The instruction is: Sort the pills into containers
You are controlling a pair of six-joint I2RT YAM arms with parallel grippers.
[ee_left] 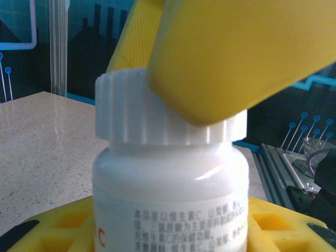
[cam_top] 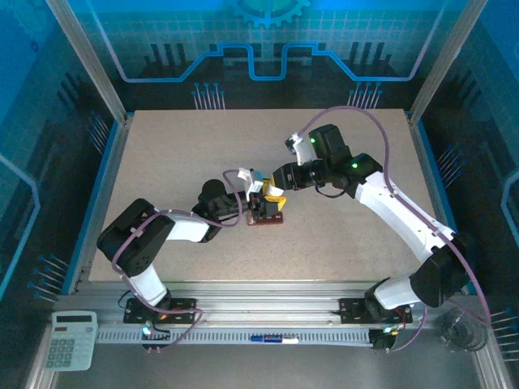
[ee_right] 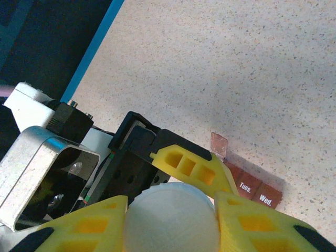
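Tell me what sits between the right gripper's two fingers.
The white bottle's cap, touching both fingers of the right gripper; the right wrist view shows it.

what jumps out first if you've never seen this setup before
In the middle of the table, one white bottle is gripped from both sides: the left gripper holds its body while the right gripper clamps the ribbed cap. Next to them on the table lies the reddish-brown pill strip, marked Tues and Wed, with one end lid standing open.
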